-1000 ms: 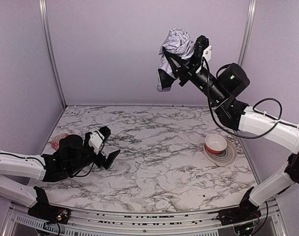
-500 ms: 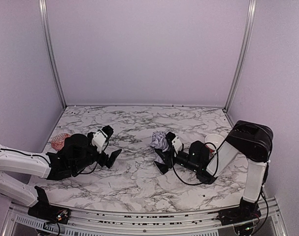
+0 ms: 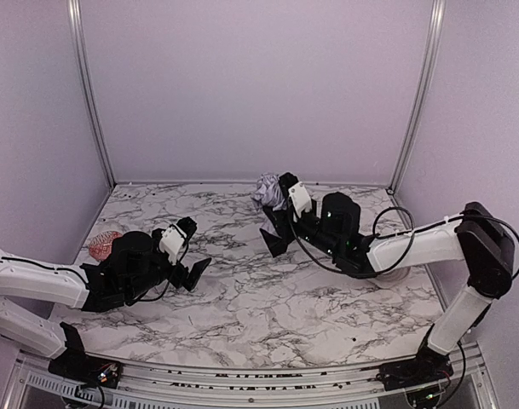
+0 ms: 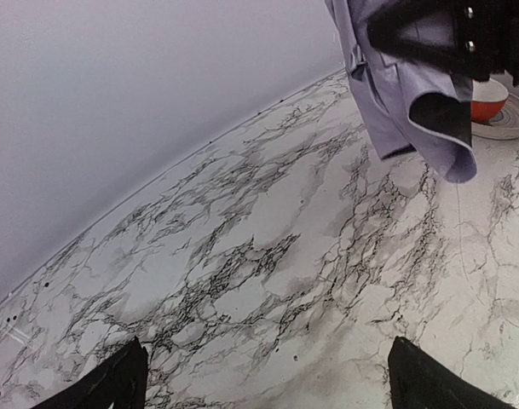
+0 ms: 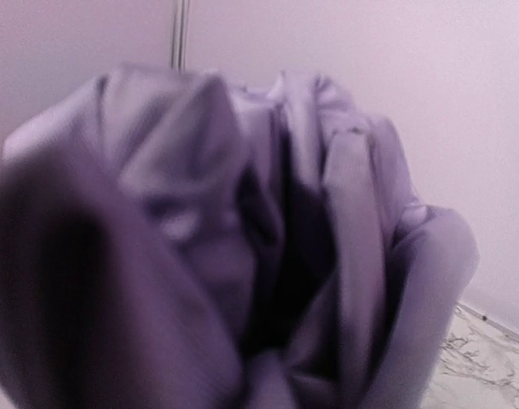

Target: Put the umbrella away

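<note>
Presently, the umbrella (image 3: 270,194) is recorded as bunched lavender fabric with a black underside, held off the marble table (image 3: 268,315), left of the bowl (image 4: 489,100). It is pinched by the right gripper (image 3: 282,206), whose fingers are buried in the folds. The left gripper (image 4: 268,375) is seen spread wide and empty, low over the table, well left of the bowl. A pink object (image 3: 101,243) is noted farthest left of the bowl.

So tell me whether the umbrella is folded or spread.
Folded: the umbrella is a crumpled bundle of fabric, no canopy stretched out; the right wrist view shows bunched folds.
</note>
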### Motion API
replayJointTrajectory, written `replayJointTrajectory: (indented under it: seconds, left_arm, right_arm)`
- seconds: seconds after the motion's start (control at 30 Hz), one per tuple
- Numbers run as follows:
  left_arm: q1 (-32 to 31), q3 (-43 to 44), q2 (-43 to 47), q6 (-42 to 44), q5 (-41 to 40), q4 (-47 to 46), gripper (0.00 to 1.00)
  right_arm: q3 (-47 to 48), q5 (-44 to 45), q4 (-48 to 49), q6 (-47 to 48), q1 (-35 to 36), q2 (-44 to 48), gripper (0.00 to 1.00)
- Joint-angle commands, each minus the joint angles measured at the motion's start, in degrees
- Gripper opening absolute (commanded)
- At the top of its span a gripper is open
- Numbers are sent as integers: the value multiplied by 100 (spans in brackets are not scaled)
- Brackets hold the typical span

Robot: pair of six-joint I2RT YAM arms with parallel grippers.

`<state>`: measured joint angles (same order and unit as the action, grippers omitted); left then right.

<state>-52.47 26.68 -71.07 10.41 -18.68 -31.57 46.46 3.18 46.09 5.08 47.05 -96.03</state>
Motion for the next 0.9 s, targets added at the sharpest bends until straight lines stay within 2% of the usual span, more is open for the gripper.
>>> replayJointTrajectory:
  seconds: [0.0,0.13,0.3,0.37,0.57,0.6,0.63,0.67,0.77,0.83,0.87]
  left_arm:
    - [39,31,46,-27,-164,-133,99]
    - [43,30,58,-1,-243,-96,99]
    - [44,93,10,57,-268,-63,99]
    - [46,109,14,57,-275,-28,99]
    - [44,101,91,91,-301,41,99]
    - [44,93,95,87,-317,53,99]
    - [44,86,101,82,-327,62,99]
    - [44,77,102,71,-329,71,99]
    - [44,58,86,74,-292,102,99]
    - [44,57,52,90,-270,120,99]
    - [44,57,30,104,-261,124,99]
  right_arm:
    - [1378,1746,-2967,251,41,459,0]
    - [2457,3813,-5140,360,50,95,0]
    - [2960,5415,-6478,366,50,-674,0]
    - [3196,5501,-7073,48,57,-1003,0]
    - [4021,4685,-8239,-608,442,-2212,1]
    - [4202,4556,-8454,-681,519,-2425,8]
    - [4369,4400,-8642,-720,578,-2641,22]
    - [4526,4219,-8793,-731,626,-2821,32]
    - [4909,3618,-9077,-600,749,-3086,58]
    - [5081,2697,-9151,-469,822,-3025,79]
    - [5123,2255,-9129,-414,862,-2921,86]
